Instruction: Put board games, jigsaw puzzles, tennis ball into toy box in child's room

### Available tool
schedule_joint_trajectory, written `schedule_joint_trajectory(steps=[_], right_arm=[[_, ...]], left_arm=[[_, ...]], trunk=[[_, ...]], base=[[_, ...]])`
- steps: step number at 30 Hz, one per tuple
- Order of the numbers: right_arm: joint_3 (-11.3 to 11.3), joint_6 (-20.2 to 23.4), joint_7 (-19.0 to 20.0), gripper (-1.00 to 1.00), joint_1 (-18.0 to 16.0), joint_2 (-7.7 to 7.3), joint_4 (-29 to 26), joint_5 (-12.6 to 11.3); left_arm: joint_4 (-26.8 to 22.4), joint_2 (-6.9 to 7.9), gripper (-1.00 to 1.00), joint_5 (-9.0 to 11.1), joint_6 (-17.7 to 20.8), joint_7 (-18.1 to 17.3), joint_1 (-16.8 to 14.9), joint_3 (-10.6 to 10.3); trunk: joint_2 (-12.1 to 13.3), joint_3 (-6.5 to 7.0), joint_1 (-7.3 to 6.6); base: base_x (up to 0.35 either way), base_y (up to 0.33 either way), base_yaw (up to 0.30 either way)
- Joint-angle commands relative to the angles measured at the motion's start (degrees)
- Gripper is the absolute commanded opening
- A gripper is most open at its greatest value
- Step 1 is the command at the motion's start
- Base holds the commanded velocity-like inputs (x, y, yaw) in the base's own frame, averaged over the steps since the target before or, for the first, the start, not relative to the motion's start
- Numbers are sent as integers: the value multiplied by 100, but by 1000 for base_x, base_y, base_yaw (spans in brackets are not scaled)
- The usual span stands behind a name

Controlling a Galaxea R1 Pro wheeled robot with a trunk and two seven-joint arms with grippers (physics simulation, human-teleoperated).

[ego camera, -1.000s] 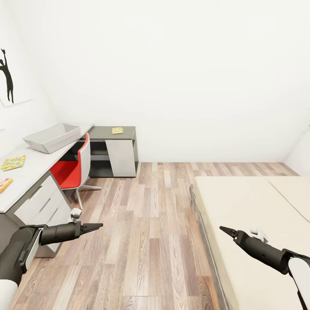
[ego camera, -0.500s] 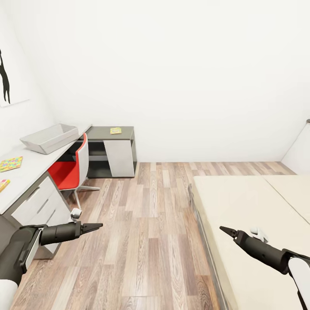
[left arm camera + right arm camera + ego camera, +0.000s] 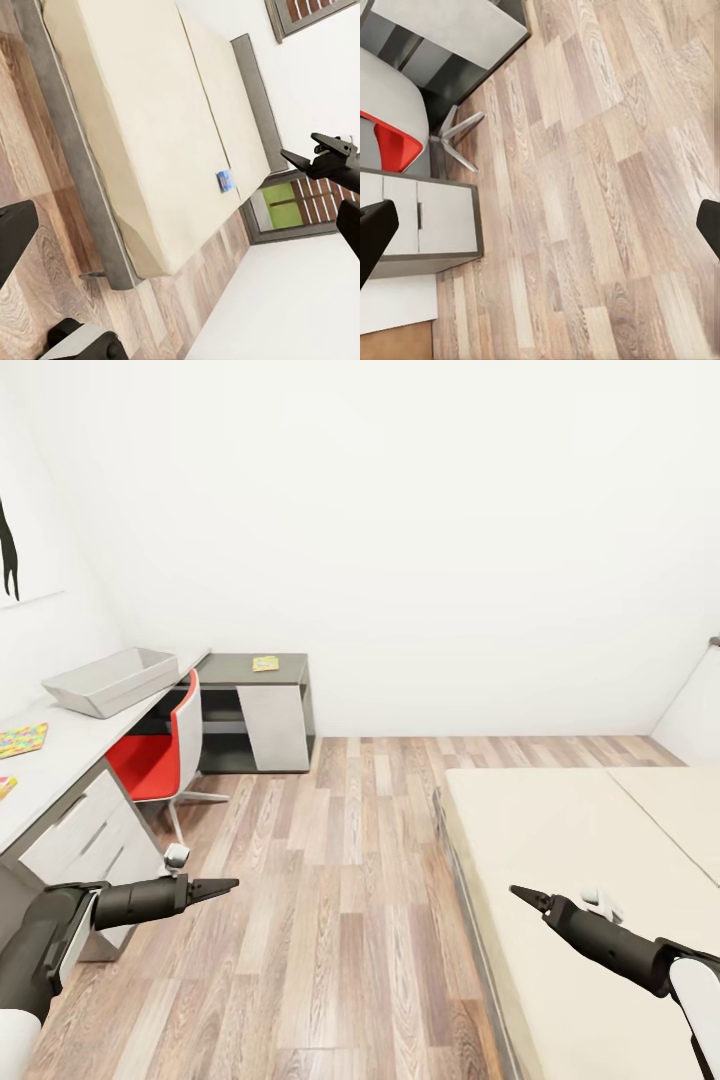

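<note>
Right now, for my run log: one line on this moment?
phase: in transit | left gripper: empty | right gripper: empty | toy box: on table | jigsaw puzzle: on table

Head view high over floor (image 3: 350, 880); wrist views sharing its planks.

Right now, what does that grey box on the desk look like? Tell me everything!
The toy box is a shallow, pale grey bin with sloping sides and a flat rim, like smooth plastic. It looks empty inside, as far as the head view shows. It sits upright on the pale desk, near its far end, beside the red chair. Nothing else touches it.
</note>
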Motion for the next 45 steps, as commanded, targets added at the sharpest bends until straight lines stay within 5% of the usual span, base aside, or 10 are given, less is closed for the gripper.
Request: schedule_joint_trajectory(steps=[1, 25, 45], right_arm=[[-9, 27, 59, 100, -6, 1, 0, 54], [-9, 27, 59, 100, -6, 9, -1, 60], [-9, 27, 59, 100, -6, 8, 1, 63]], left_arm=[[-2, 1, 100, -6, 60, -24, -4, 3], [-2, 1, 100, -6, 60, -24, -4, 3], [-2, 1, 100, -6, 60, -24, -4, 3]], trunk=[[-12, -12, 4], [-12, -12, 4], [-12, -12, 4]], base=[[0, -194, 0], [0, -215, 0], [0, -29, 0]])
